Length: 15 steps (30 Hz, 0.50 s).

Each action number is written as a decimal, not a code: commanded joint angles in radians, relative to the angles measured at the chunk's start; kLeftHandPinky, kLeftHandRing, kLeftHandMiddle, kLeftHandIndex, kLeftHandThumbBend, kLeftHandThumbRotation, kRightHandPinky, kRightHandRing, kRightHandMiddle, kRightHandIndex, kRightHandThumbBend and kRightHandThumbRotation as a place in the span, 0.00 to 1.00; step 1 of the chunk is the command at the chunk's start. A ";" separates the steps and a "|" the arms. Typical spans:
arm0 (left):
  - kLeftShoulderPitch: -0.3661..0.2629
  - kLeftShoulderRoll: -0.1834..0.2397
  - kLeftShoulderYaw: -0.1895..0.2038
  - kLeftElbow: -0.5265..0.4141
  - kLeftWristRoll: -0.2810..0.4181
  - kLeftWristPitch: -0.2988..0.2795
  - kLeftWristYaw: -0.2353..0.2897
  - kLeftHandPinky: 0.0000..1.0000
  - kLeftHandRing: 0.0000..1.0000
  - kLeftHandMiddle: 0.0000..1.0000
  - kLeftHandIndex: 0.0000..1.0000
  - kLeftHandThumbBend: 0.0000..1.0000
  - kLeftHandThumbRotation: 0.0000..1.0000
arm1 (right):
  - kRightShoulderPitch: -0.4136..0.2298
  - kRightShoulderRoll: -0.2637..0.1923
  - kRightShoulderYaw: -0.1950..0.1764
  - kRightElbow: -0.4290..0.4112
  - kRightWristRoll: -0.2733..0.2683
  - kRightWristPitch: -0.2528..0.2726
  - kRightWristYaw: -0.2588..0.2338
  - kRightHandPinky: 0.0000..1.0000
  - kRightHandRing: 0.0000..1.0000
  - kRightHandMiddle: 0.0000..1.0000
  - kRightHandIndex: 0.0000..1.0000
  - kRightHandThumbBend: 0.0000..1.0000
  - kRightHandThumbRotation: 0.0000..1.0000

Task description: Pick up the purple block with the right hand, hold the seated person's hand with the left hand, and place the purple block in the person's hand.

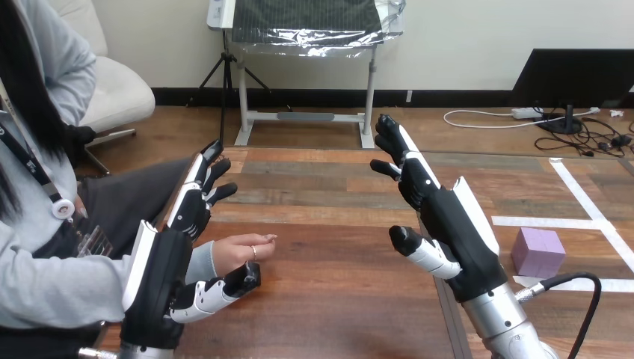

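Block, a purple cube, rests on the brown wooden table near its right edge, between white tape lines. The right hand hangs over the table's middle, fingers straight and spread, holding nothing. At the left edge the left hand is open too. The person's hand lies below it, ungrasped.

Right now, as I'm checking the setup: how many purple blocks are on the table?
1. The purple block sits on the table at the view's right, just right of the right hand, untouched. Another may lie hidden.
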 commanded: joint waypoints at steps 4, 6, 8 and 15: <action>-0.074 0.007 0.004 -0.019 -0.023 -0.002 -0.011 0.84 0.94 0.99 0.97 1.00 0.72 | -0.083 -0.015 -0.014 -0.005 -0.036 -0.004 -0.046 0.91 0.99 1.00 1.00 1.00 0.89; -0.074 0.007 0.003 -0.018 -0.026 -0.001 -0.014 0.84 0.94 0.99 0.97 1.00 0.72 | -0.085 -0.019 -0.016 -0.005 -0.050 -0.003 -0.059 0.91 0.99 1.00 1.00 1.00 0.90; -0.074 0.007 0.002 -0.018 -0.031 -0.001 -0.018 0.84 0.94 0.99 0.97 1.00 0.72 | -0.087 -0.021 -0.015 -0.005 -0.056 -0.001 -0.065 0.91 0.98 1.00 1.00 1.00 0.90; -0.075 0.005 0.001 -0.017 -0.049 0.004 -0.031 0.85 0.95 0.99 0.97 1.00 0.71 | -0.099 -0.034 -0.012 -0.007 -0.054 0.013 -0.060 0.92 0.99 1.00 1.00 1.00 0.89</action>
